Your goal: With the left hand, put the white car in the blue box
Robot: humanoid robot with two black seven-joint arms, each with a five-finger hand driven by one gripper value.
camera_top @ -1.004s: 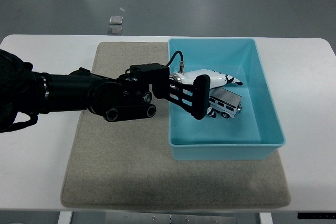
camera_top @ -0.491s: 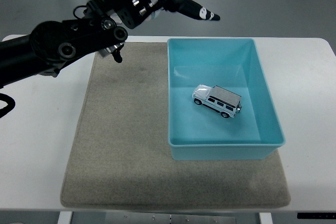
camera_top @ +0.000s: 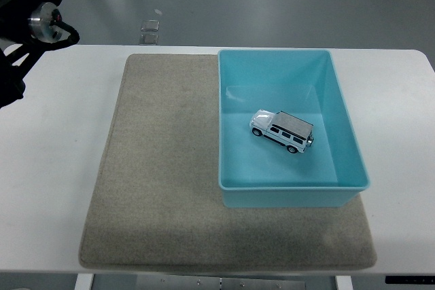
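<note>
Car (camera_top: 282,130) is in the box (camera_top: 343,123), sitting on the floor of it, on its wheels, roughly centre, angled with its nose toward far-left. Not touching any wall as far as I can see. Nothing is gripping it.

Task status: placement looks done. Car inside the blue box is the whole goal, so nothing obvious is left except parking the arm (my read, not something shown).

Box sits on the right part of the mat (camera_top: 163,168), right edge overhanging onto the bare counter (camera_top: 61,168). Mat's left half has nothing on it.

Left arm (camera_top: 30,18): only a piece of it shows, at the far-left corner of the view, raised above the counter's far-left edge and well apart from the box. What I see is black links and a silver round joint (wrist or forearm hardware, hard to say which). The hand itself is cut off by the frame, so I cannot tell whether its fingers are apart or together. It holds nothing that is visible.

Right arm: not in view at all.

Risk check: low. Car looks stable, box walls are well above it, no arm is near enough to knock it. Small object on the floor (camera_top: 149,28) beyond the counter is unrelated.
</note>
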